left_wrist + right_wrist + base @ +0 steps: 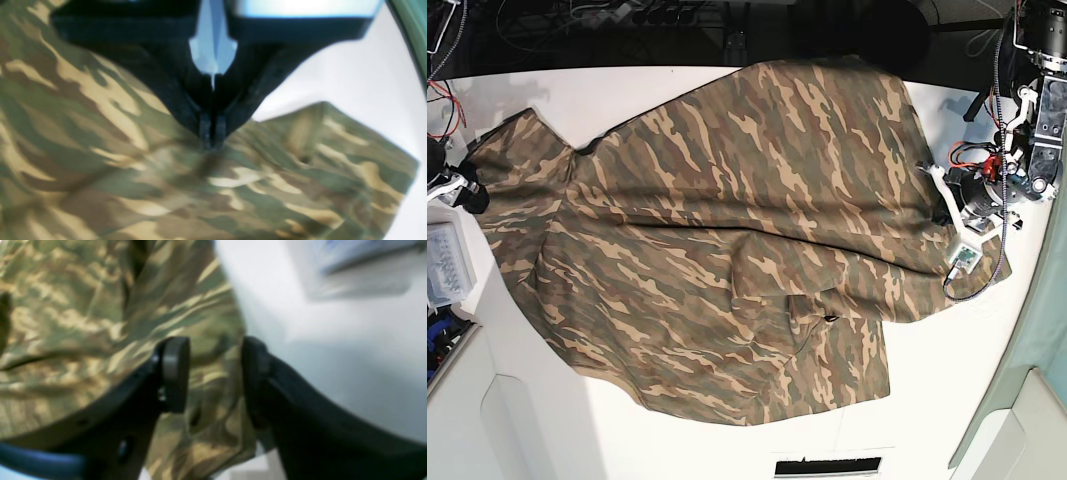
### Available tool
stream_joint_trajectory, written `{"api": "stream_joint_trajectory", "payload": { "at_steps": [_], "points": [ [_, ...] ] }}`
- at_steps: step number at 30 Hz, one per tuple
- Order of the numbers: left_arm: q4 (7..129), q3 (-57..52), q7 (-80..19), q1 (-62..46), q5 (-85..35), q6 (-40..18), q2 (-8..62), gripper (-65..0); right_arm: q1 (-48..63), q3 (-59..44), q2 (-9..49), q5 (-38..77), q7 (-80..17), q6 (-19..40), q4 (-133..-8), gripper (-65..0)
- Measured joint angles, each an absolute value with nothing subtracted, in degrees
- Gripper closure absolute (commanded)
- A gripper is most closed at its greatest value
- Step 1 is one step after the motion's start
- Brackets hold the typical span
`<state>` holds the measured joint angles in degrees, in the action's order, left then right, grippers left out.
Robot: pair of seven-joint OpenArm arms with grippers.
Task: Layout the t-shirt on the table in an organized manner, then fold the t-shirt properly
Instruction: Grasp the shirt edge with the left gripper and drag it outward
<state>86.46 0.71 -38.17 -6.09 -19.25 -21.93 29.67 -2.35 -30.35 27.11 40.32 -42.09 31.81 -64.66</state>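
The camouflage t-shirt [727,220] lies spread across the white table [947,400], with wrinkles and one part folded over near its front. My left gripper [211,136] is shut, its tips pinching the t-shirt's cloth [133,160] beside a sleeve; in the base view it [932,180] sits at the shirt's right edge. My right gripper [213,373] is open, its fingers [175,373] straddling the edge of the t-shirt [83,306]; in the base view it [467,190] is at the shirt's left edge.
A clear plastic box [445,265] sits at the table's left edge. Cables and gear [627,15] run along the back. A green curtain [1037,330] hangs at the right. A dark label strip [827,466] lies at the front edge.
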Motion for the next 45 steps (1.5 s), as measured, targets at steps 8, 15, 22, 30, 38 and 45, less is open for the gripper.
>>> {"api": "stream_joint_trajectory", "payload": {
  "at_steps": [8, 15, 22, 30, 38, 45],
  "points": [
    [89.5, 0.7, -37.9, -11.2, -22.8, -26.0, 29.5, 0.0, -2.4, -36.9, 24.7, 44.5, -49.1, 32.5, -76.4, -26.7],
    [87.0, 3.9, -35.2, -13.7, -24.3, -28.4, 27.4, 0.0, -3.1, -27.9, 22.4, 29.6, -29.8, 30.8, -73.2, -12.2],
    [76.7, 13.4, -29.7, -4.7, -20.6, -24.2, 27.3, 0.0, -5.5, -17.5, 20.6, 19.2, -24.2, 31.3, -61.6, 0.0],
    [58.0, 14.6, -30.0, 12.6, -17.4, -23.0, 26.7, 0.0, -3.7, -21.6, 21.6, 25.0, -28.8, 30.8, -61.8, 0.0],
    [52.8, 14.7, -32.9, 19.1, -16.3, -23.7, 25.7, 0.0, -1.9, -23.8, 20.1, 32.0, -30.1, 31.9, -61.9, 0.0],
    [58.5, 15.0, -40.1, 18.3, -24.2, -23.6, 29.7, -21.7, -1.9, -30.7, 20.0, 33.3, -31.7, 31.9, -65.6, -25.2]
  ]
}}
